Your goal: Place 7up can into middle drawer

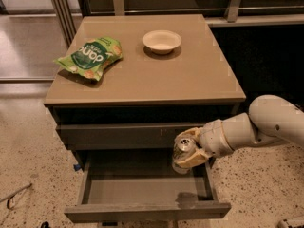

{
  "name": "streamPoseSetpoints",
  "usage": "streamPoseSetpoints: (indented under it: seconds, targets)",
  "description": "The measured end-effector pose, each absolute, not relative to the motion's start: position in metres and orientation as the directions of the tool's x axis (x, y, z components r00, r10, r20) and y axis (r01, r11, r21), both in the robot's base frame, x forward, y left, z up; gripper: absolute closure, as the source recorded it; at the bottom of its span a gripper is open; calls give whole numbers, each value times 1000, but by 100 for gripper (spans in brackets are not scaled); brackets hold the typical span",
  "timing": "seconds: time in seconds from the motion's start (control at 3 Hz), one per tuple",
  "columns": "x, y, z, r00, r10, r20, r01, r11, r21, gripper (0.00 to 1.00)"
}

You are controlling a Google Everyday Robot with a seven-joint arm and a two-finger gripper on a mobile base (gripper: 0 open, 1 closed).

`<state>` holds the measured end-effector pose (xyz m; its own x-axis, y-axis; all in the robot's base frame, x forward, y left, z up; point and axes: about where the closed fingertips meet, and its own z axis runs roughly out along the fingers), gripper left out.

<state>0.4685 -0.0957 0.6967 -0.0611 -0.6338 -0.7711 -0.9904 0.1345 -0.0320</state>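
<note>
Silvery 7up can (182, 145) held over the open middle drawer (142, 213), below the front edge of the table (142, 82) near its right corner.
My gripper (186, 149) has its jaws pinching the can around the body, tilted, top showing. I judge it light, thin-walled, slick and easily dented; a gentle hold across the mid-body suits it, not the rim.

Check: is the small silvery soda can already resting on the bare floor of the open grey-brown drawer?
No, the gripper, shut on the can, holds it in the air above the drawer's right side.
</note>
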Motion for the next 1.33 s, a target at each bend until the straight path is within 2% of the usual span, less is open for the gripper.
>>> streamPoseSetpoints:
  seconds: [0.67, 1.33]
  targets:
    - [472, -91, 666, -46, -626, -778, -992, 122, -40, 100]
    - [486, -69, 551, 17, -565, -825, -994, 83, -77, 100]
